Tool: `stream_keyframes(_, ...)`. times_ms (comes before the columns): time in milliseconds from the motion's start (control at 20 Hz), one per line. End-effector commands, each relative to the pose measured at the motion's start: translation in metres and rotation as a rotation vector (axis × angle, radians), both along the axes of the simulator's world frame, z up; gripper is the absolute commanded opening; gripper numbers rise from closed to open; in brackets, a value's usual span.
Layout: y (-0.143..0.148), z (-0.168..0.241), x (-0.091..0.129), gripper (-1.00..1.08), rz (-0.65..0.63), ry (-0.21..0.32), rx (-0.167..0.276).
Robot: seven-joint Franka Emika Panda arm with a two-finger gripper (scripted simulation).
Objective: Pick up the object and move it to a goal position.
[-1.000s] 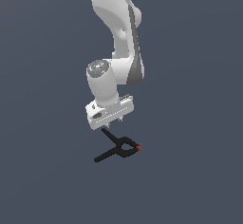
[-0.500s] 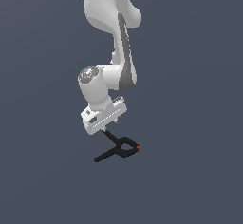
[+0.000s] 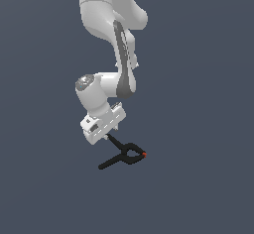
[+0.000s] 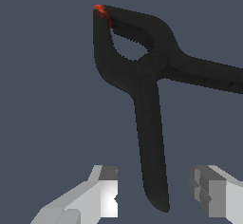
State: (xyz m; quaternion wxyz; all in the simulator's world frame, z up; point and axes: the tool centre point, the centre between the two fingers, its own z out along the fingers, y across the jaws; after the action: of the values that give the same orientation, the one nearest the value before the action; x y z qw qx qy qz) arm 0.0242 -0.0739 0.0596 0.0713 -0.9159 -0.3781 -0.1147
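Note:
The object is a small black spring clamp (image 3: 128,154) with two splayed handles, a looped jaw and an orange-red tip, lying on the dark grey floor. In the wrist view the clamp (image 4: 142,71) fills the picture. One of its handles runs down between my two fingers. My gripper (image 4: 154,190) is open, with a gap between each fingertip (image 4: 108,190) and the handle. In the exterior view my gripper (image 3: 105,137) sits just above the end of the clamp's upper handle, on the exterior view's left of the jaw. My fingertips are mostly hidden there under the white hand.
A plain dark grey floor (image 3: 198,178) lies all around. My white arm (image 3: 114,39) rises above the clamp. No other objects or obstacles show.
My hand has moved toward the exterior view's left and slightly down, over the clamp's handle end. The clamp has not moved.

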Motion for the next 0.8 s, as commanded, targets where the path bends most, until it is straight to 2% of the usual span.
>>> stream_keyframes(0, -0.003, -0.003, 0.0, 0.28, 0.024, -0.014, 0.003)
stream_keyframes(750, -0.008, -0.013, 0.001, 0.28, 0.059, -0.034, 0.008)
